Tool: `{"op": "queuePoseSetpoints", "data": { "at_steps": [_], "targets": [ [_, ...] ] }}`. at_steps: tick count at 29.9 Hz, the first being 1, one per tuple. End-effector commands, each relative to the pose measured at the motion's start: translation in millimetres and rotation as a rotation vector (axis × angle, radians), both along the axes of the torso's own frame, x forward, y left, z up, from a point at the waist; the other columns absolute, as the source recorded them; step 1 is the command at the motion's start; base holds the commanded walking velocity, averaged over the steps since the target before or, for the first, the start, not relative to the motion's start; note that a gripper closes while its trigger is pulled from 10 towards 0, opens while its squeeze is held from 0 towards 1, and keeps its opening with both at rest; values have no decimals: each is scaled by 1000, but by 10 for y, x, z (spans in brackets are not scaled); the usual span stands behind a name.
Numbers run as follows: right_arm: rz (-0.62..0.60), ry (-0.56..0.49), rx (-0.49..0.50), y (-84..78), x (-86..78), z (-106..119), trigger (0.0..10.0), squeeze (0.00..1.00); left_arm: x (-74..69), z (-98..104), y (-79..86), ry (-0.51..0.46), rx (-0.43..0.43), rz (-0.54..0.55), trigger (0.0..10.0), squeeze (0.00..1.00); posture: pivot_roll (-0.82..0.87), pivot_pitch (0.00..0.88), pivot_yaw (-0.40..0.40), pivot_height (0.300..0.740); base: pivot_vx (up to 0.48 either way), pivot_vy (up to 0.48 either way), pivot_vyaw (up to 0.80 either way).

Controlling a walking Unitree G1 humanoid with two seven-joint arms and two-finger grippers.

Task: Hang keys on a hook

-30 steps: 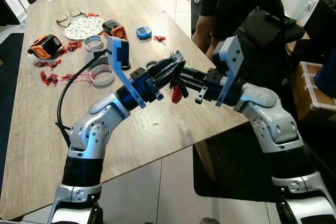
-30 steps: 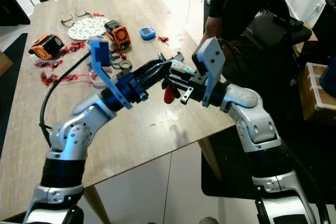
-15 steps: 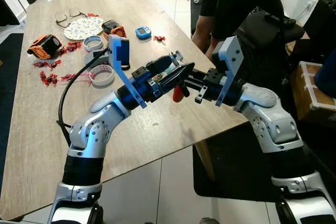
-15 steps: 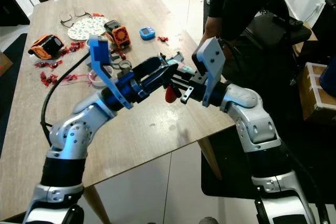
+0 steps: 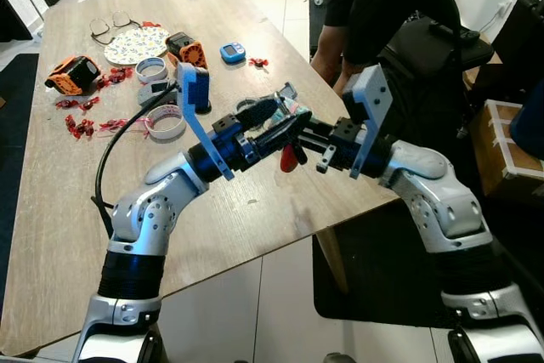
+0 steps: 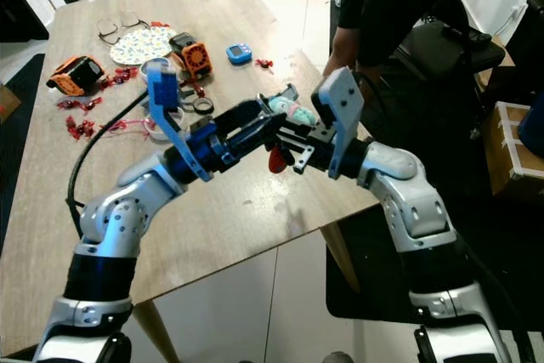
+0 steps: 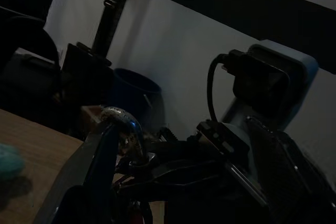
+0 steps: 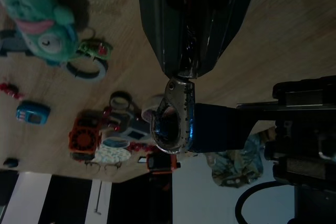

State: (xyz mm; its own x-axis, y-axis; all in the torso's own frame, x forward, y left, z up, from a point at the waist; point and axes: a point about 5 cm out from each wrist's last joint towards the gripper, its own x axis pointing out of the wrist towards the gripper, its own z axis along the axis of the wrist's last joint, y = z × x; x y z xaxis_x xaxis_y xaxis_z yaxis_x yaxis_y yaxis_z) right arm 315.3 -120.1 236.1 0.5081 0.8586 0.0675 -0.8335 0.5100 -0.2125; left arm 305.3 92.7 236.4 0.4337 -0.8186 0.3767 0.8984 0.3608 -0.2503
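Observation:
Both grippers meet above the table's right edge. My right gripper (image 5: pixel 299 138) is shut on the keys, and a red key tag (image 5: pixel 289 157) hangs below its fingertips. Opposite it, my left gripper (image 5: pixel 283 121) has its fingers apart. A silver carabiner hook (image 8: pixel 173 116) is right in front of the right fingertips. In the left wrist view the same hook (image 7: pixel 119 127) is dim. How the keys sit against the hook is hidden.
A teal plush charm (image 8: pixel 41 18) with small rings lies on the wooden table (image 5: pixel 51 210) just beyond the grippers. Tape rolls (image 5: pixel 166 121), orange devices (image 5: pixel 72 72), glasses and a patterned dish (image 5: pixel 136 42) crowd the far left. A person in black (image 5: pixel 374 6) stands at the right edge.
My left gripper's fingers have spread apart from a shut pose. The right gripper has sunk slightly, with the red tag no nearer the hook.

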Motion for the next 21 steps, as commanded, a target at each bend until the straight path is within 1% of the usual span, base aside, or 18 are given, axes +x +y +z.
{"op": "queuePoseSetpoints", "data": {
  "at_steps": [1,4,11,12,16,18,19,20,21],
  "targets": [
    [185,-65,9,209,-174,116,10000,0,70,-130,141,61,47,100,10000,0,-180,153,106,740,0,0,0],
    [160,-70,24,176,-150,137,10000,0,62,-123,136,58,46,94,10000,0,-180,153,106,740,0,0,0],
    [182,-80,41,164,-186,178,10000,0,54,-116,126,53,42,83,10000,0,-180,153,106,740,0,0,0],
    [177,-85,62,150,-189,205,10000,0,53,-112,124,51,39,81,10000,0,-180,153,106,740,0,0,0],
    [172,-88,78,139,-188,223,10000,0,53,-110,123,49,37,80,10000,0,-180,153,106,740,0,0,0],
    [207,-84,162,106,-229,298,10000,0,42,-100,110,50,25,57,10000,0,-184,155,108,740,0,0,0],
    [207,-84,162,106,-229,298,10000,0,42,-100,110,50,25,57,10000,0,-184,155,108,740,0,0,0],
    [251,-75,224,91,-276,344,10000,0,27,-93,95,50,17,36,10000,0,-184,155,108,740,0,0,0],
    [251,-75,224,91,-276,344,10000,0,27,-93,95,50,17,36,10000,0,-184,155,108,740,0,0,0]
  ]
}}
